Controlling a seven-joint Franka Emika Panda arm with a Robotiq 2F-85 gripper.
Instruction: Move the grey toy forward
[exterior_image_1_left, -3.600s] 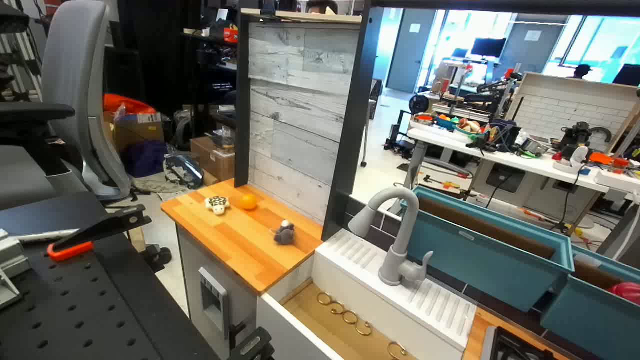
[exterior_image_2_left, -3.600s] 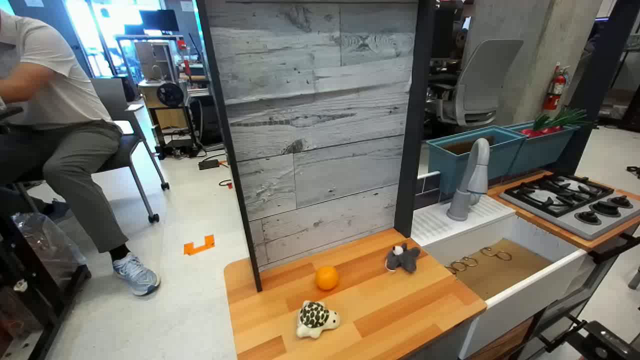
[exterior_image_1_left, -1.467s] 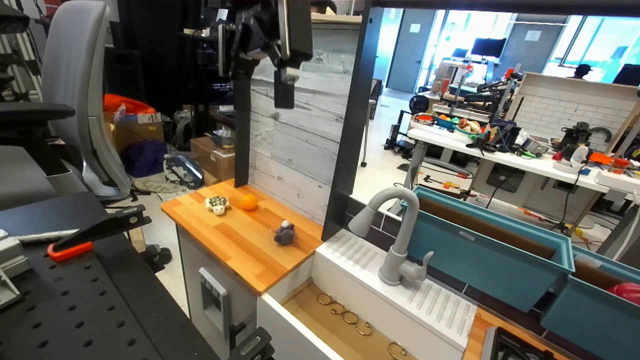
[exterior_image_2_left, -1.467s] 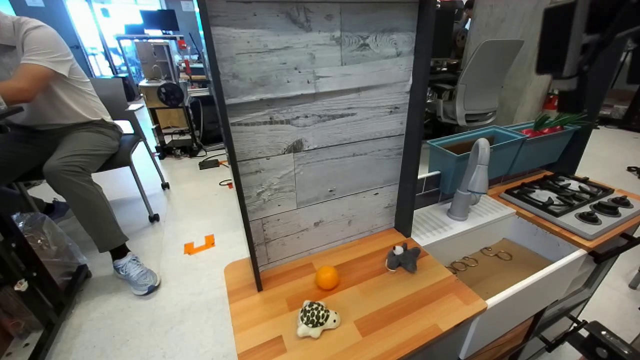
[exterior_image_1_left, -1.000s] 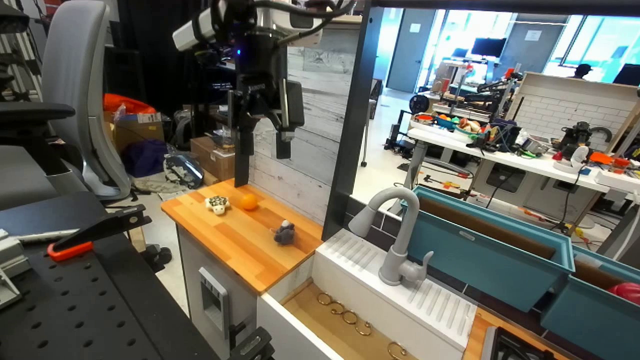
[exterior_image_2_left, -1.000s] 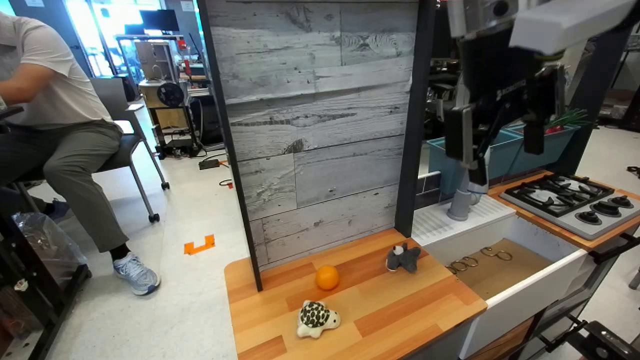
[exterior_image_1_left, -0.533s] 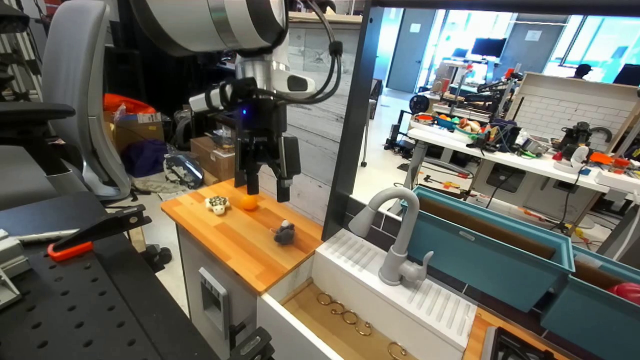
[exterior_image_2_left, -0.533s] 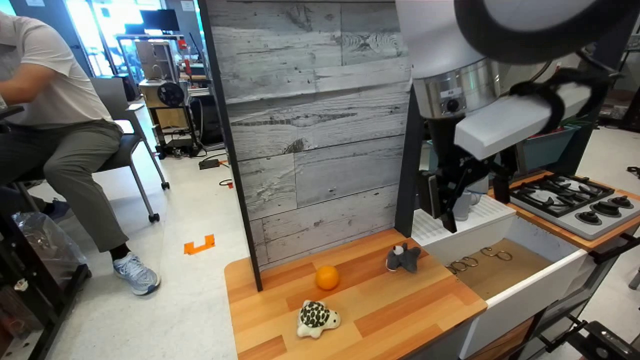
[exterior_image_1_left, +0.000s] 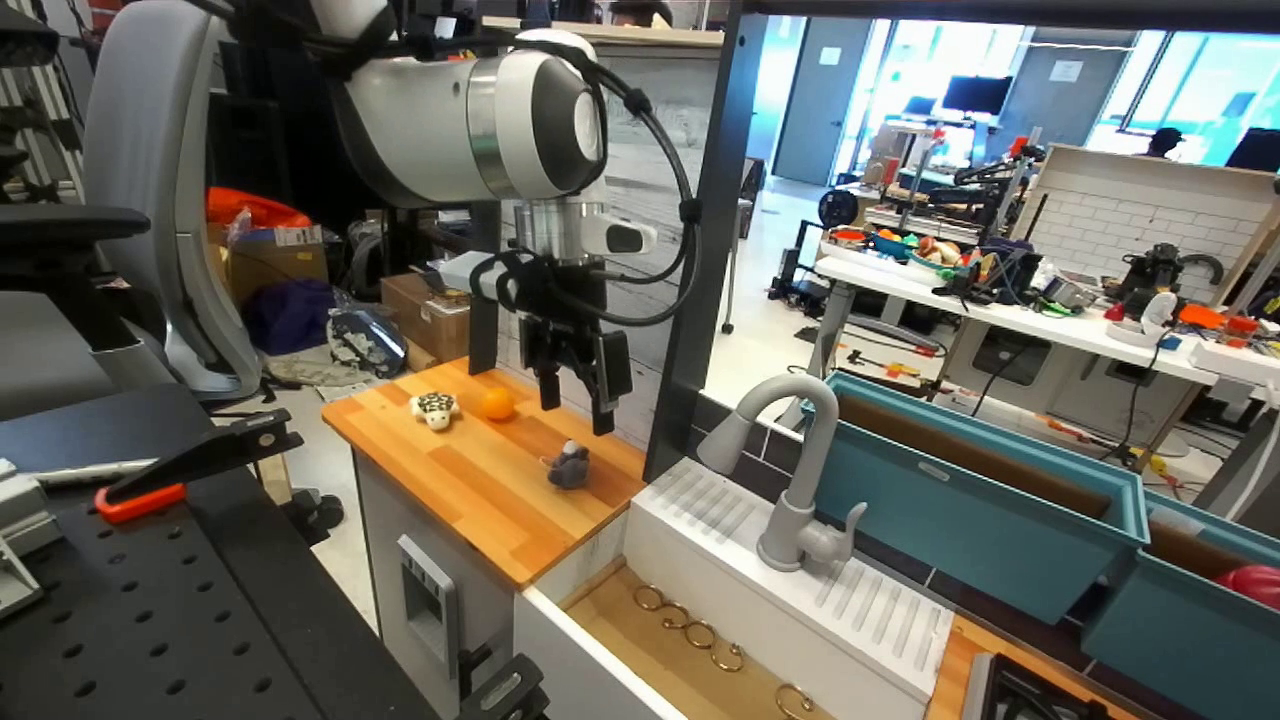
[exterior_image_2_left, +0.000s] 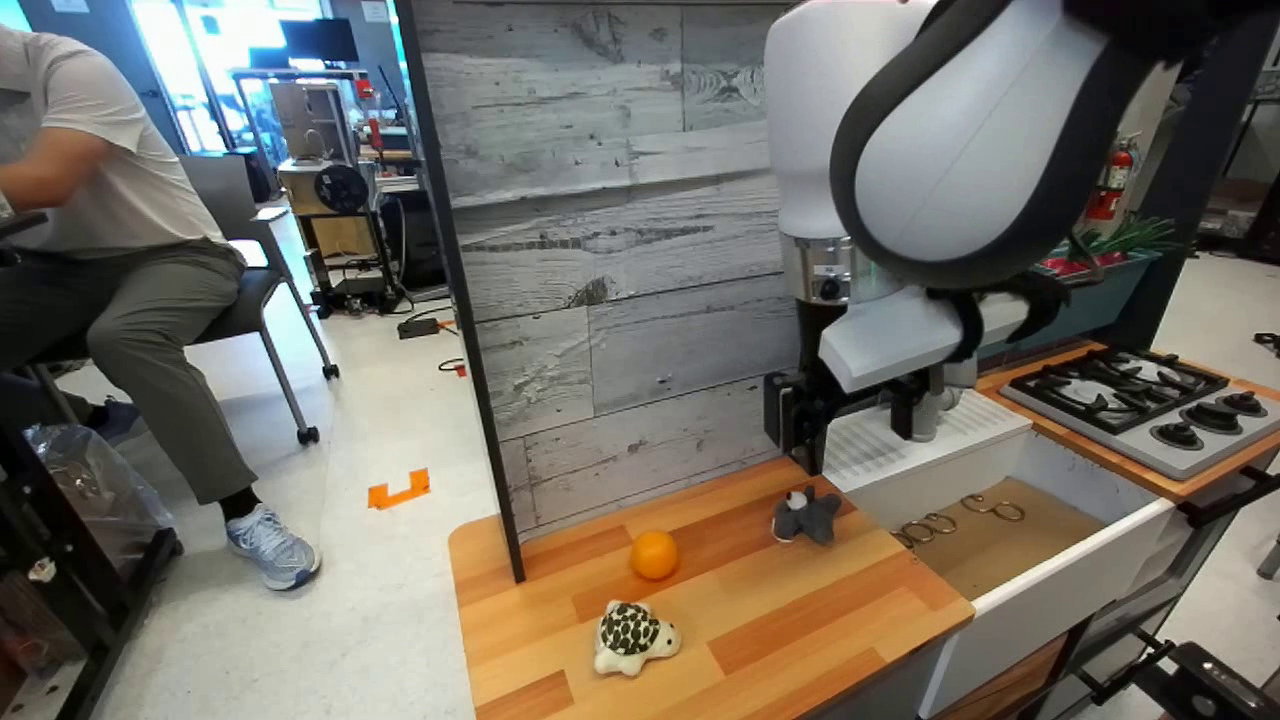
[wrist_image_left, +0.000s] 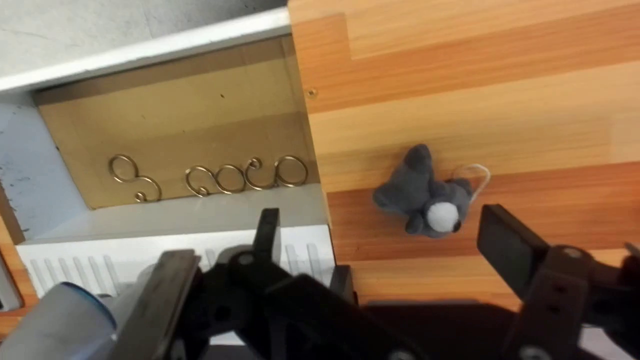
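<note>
Grey toy (exterior_image_1_left: 570, 467) unmoved: right end of the wooden surface (exterior_image_2_left: 820, 620), beside the sink (exterior_image_1_left: 740, 605). Arm (exterior_image_1_left: 425, 125) just dropped closer; jaws spread, above the toy, nothing between them. Reads as approach; no grasp, forward move not begun. Orange ball (exterior_image_2_left: 654, 555) and turtle (exterior_image_2_left: 632, 636) sit left, likely out of the way.

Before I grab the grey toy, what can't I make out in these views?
Grey toy: underside hidden against the counter in every view.
Faucet: blurred in the wrist view, cut off by the bottom edge.
Arm: upper part cut off by the top edge in both exterior views.
Seated person: head cut off by the edge in an exterior view.
</note>
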